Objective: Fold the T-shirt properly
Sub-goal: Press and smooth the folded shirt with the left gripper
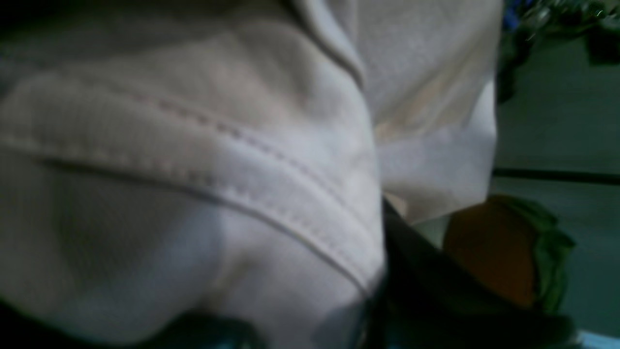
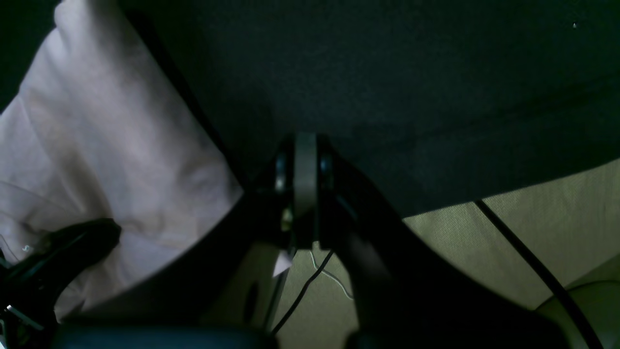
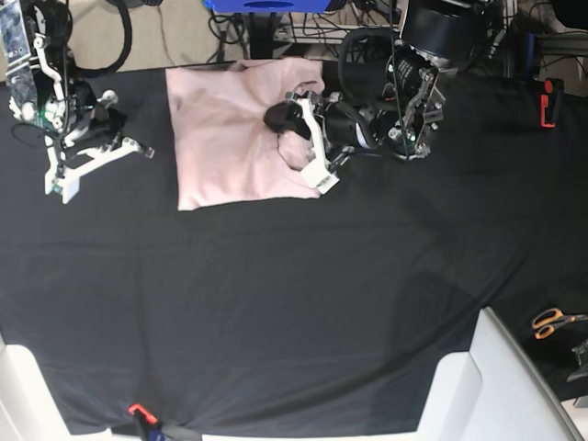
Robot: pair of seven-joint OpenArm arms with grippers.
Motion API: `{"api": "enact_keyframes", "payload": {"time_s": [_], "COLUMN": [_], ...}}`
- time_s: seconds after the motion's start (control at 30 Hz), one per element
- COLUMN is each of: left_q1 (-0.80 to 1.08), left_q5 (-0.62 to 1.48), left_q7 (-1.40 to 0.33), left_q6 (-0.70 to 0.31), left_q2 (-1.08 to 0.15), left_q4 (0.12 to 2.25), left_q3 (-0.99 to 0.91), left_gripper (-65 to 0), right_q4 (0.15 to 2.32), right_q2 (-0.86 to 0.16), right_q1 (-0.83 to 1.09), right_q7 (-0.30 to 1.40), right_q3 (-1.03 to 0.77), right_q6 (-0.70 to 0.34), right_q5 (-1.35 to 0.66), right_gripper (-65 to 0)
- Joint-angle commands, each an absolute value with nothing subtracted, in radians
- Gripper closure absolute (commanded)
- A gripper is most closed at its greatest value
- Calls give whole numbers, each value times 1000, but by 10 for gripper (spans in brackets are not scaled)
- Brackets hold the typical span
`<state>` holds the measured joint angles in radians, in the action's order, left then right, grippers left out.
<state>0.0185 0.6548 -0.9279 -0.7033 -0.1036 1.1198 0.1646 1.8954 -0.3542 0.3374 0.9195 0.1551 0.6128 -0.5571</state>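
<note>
Left tool (image 3: pixel 287 118) clenched on pink T-shirt (image 3: pixel 225 138) fold, right tool (image 2: pixel 304 167) clenched empty — beside the shirt, black tablecloth (image 3: pixel 276 303)

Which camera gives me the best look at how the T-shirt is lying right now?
The base view: it shows the whole T-shirt on the black tablecloth, with the left end effector at its edge. The left wrist view shows only a blurred hem close-up; the right wrist view catches one corner.

Count: 1 T-shirt (image 3: pixel 225 138), 1 black tablecloth (image 3: pixel 276 303), 2 arms with 1 gripper each, 1 pair of orange-handled scissors (image 3: pixel 554 322).
</note>
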Motion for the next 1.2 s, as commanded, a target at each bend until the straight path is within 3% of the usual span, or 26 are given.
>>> {"api": "enact_keyframes", "payload": {"time_s": [0.0, 0.1, 0.3, 0.57, 0.83, 1.0, 1.17], "left_q1": [-8, -67, -220, -361, -418, -464, -467], "left_q5": [645, 625, 467, 174, -108, -114, -122], "left_q7": [-977, -1064, -1155, -1155, -1148, -1147, -1145], "left_q6": [-698, -698, -698, -698, -698, -698, -698], "left_q2": [-127, -165, -243, -222, -117, -97, -58], "left_q4": [1150, 1196, 1221, 1221, 1228, 1239, 1227], "left_q3": [160, 196, 467, 808, 860, 1006, 1018], "left_gripper": [0, 0, 0, 0, 0, 0, 0], "right_q4": [1910, 1910, 1910, 1910, 1910, 1910, 1910], "right_q2": [-364, -361, -357, -355, -341, -340, -340], "right_q1": [331, 331, 332, 332, 334, 334, 334], "right_q7": [909, 909, 909, 909, 911, 911, 911], "right_q3": [148, 148, 148, 154, 154, 154, 151], "right_q6": [613, 613, 613, 613, 613, 613, 613], "right_q5": [-553, -553, -555, -555, -553, -555, -553], "right_gripper": [-2, -2, -2, -2, -2, -2, -2]}}
